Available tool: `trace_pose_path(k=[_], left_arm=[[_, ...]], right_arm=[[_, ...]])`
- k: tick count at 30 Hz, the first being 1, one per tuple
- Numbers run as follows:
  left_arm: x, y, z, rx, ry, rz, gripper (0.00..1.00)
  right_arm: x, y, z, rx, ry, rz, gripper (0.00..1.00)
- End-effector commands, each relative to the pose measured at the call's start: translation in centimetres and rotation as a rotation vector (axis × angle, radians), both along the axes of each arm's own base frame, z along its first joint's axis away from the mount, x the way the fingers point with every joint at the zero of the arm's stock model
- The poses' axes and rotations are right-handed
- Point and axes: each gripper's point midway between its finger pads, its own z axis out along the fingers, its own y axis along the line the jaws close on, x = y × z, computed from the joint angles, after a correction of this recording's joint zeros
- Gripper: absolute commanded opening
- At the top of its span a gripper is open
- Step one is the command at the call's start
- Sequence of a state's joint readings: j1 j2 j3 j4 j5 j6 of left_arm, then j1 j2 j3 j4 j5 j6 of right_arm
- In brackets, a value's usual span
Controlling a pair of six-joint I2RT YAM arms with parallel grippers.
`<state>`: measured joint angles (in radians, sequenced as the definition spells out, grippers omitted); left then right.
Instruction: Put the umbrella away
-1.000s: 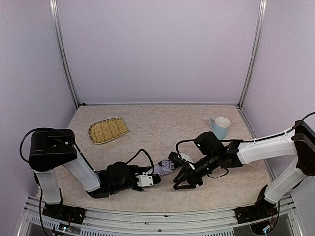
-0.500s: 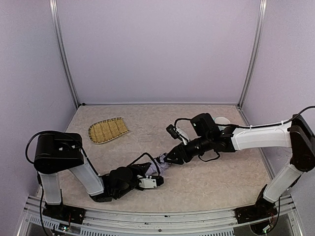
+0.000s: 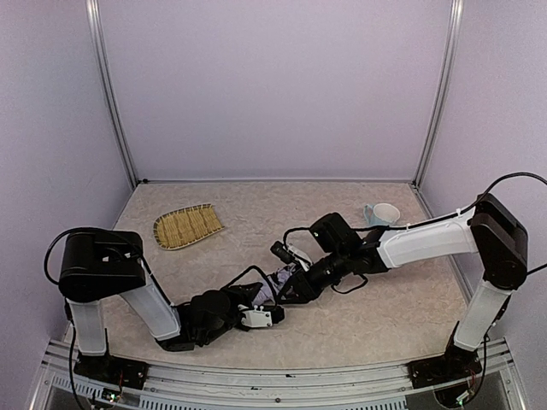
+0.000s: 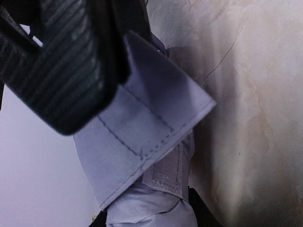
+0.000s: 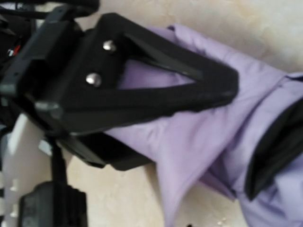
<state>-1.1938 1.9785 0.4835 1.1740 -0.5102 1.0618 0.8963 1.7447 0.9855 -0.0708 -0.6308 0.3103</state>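
Observation:
The folded lavender umbrella (image 3: 275,284) lies low over the table's middle. My left gripper (image 3: 267,301) is shut on it. In the left wrist view the bundled umbrella fabric (image 4: 151,208) sits between the dark jaws at the bottom edge, and its stitched strap (image 4: 147,123) with a hook-and-loop patch sticks up. My right gripper (image 3: 292,289) presses in against the umbrella from the right. A black ribbed finger (image 4: 61,71) overlaps the strap's upper end. The right wrist view shows the umbrella (image 5: 203,132) and the left gripper's triangular finger (image 5: 165,80), but not whether the right jaws pinch the fabric.
A woven straw tray (image 3: 186,226) lies at the back left. A pale blue cup (image 3: 382,213) stands at the back right, just behind the right forearm. Lavender walls and metal posts close in the table on three sides.
The right arm swung from the front middle back and left until its gripper met the umbrella. The left gripper shifted slightly, still holding the umbrella.

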Motion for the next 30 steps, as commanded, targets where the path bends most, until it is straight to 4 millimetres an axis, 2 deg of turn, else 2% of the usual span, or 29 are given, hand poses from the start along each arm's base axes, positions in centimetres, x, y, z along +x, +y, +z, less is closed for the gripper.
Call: trace_pose_path(k=[1,2,4,5,7,9,10,12,15,17,21,24,28,30], left_arm=[[-0.5,-0.1,-0.7,0.026,0.02,-0.012,0.0],[-0.5,-0.1,-0.8,0.026,0.024,-0.012,0.0],[-0.5,-0.1,-0.8,0.021,0.032,-0.012,0.0],[-0.5,-0.2,-0.7,0.009,0.039,-0.012,0.0],[-0.2,-0.5,-0.1,-0.063,0.093,-0.006,0.0],[0.5,-0.5,-1.0,-0.125,0.289,0.011,0.0],[0.9,-1.1,-0.5,-0.179,0.371,0.003,0.0],[0.9,-1.7,0.5,-0.275,0.491,-0.041,0.0],[1.4,-1.9,1.3,-0.367,0.571,-0.042,0.0],[2.1,-1.7,1.7,-0.436,0.626,-0.029,0.0],[4.1,-0.5,3.1,-0.619,0.725,0.023,0.0],[5.5,0.7,4.8,-0.766,0.752,0.044,0.0],[6.5,1.8,7.7,-0.937,0.785,0.0,0.0],[6.5,1.8,8.4,-0.972,0.809,-0.031,0.0]], right_arm=[[0.6,-0.1,-0.6,-0.027,-0.029,-0.018,0.28],[0.7,-0.2,-0.5,-0.027,-0.035,-0.024,0.23],[0.8,-0.3,-0.4,-0.024,-0.048,-0.031,0.06],[0.8,-0.2,-0.2,-0.018,-0.053,-0.028,0.0],[0.4,-0.2,-0.1,-0.007,-0.047,-0.011,0.0],[-0.2,-0.5,-0.2,-0.005,-0.03,0.012,0.0],[-0.6,-0.4,0.0,0.005,-0.022,0.028,0.0],[-1.2,0.0,1.4,0.062,-0.002,0.057,0.0],[-1.6,1.0,4.0,0.162,0.023,0.082,0.0],[-1.7,1.4,4.8,0.19,0.042,0.081,0.0],[-1.8,1.2,4.1,0.183,0.066,0.063,0.0],[-1.9,0.8,3.0,0.17,0.094,0.043,0.0],[-1.7,0.3,1.5,0.133,0.083,0.009,0.0],[-1.2,0.1,0.9,0.116,0.058,-0.01,0.0]])
